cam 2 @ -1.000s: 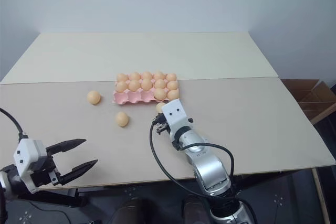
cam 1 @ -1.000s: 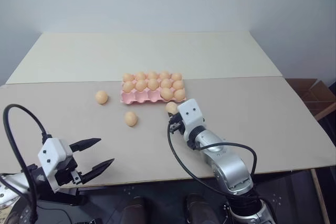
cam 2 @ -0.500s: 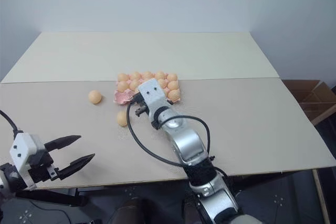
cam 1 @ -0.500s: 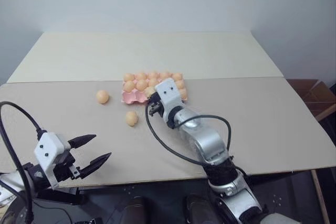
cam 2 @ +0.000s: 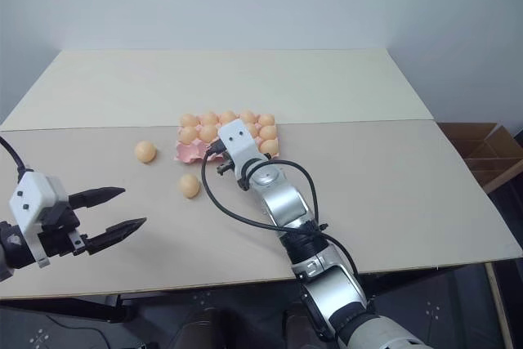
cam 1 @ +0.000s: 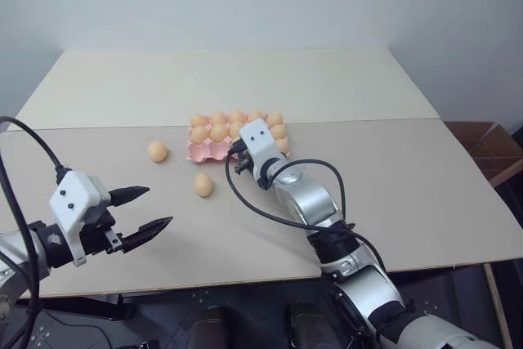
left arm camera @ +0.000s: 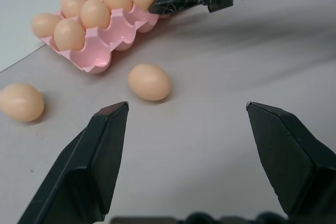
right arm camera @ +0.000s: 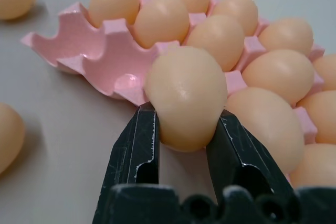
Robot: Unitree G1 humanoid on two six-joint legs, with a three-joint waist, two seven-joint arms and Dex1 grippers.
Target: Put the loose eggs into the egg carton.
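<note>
Even, bright overhead light; soft shadows lie under my arms on the table (cam 1: 425, 185). My held egg (right arm camera: 186, 98) shows mild glare (far carton rows slightly soft). No edge distortion noted.

right gripper (right arm camera: 181, 129) carried its egg (right arm camera: 186, 103) from table to egg carton (cam 1: 206, 149) front row

No legible text, label or number anywhere.
</note>
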